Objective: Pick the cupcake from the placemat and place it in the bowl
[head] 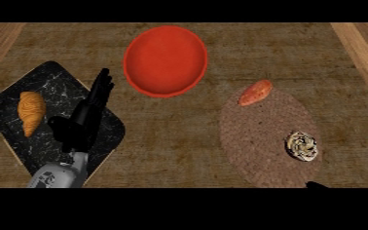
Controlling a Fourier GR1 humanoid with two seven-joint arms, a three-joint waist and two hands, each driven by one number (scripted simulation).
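A cupcake (pixel 303 145) with pale, dark-swirled topping sits on the right part of a round brown woven placemat (pixel 259 136). The red bowl (pixel 166 61) stands at the back centre of the counter, holding nothing that I can see. My left hand (pixel 86 114) rests open at the left, fingers straight and pointing away, over the edge of a black marble board (pixel 57 87). Of my right hand only a dark tip (pixel 316 185) shows at the lower right edge, just below the placemat.
A croissant (pixel 31 112) lies on the black marble board at the left. An orange-red piece of food (pixel 256 92) sits on the placemat's far edge. Lighter wooden strips run along the counter's left and right sides.
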